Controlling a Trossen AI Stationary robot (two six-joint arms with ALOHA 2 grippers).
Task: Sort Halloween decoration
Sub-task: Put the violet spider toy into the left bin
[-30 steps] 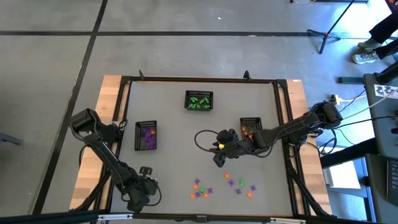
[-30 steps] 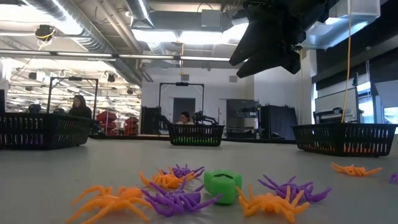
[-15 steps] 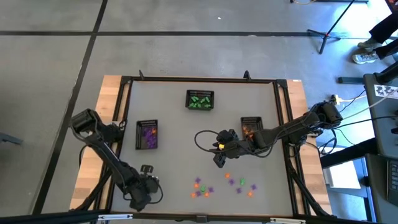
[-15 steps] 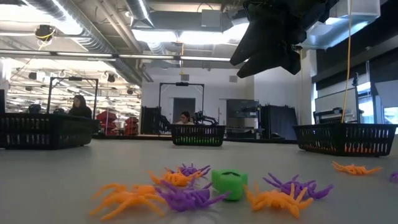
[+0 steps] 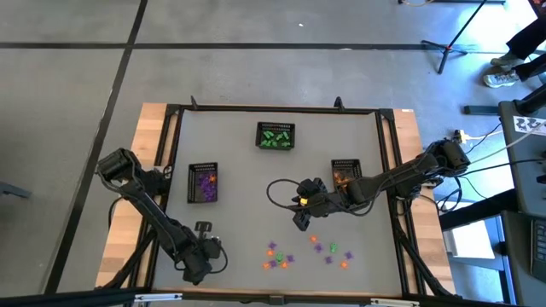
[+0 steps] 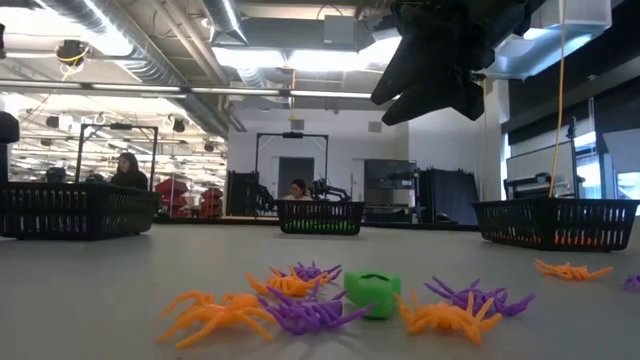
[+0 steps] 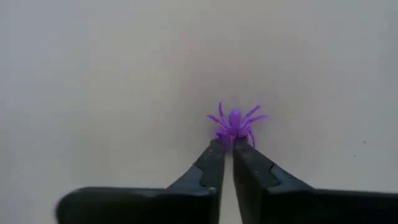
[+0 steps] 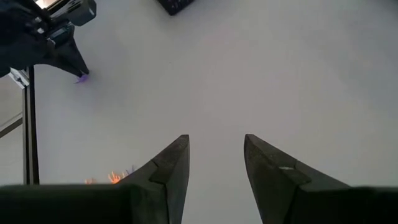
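Left gripper (image 7: pixel 225 148) pinched shut on purple spider (image 7: pixel 235 123); right gripper (image 8: pixel 214 152) idle, open, empty. Next: lift toward 12 o'clock, purple basket (image 5: pixel 202 183).

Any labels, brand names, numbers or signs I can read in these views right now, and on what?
No text reads clearly in any view.
Sheet with black marks at the high view's right edge, off the table: too small and blurred to read.
Black baskets, plastic spiders and grippers: no lettering visible.
Back of the room in the low view: no sign can be made out.
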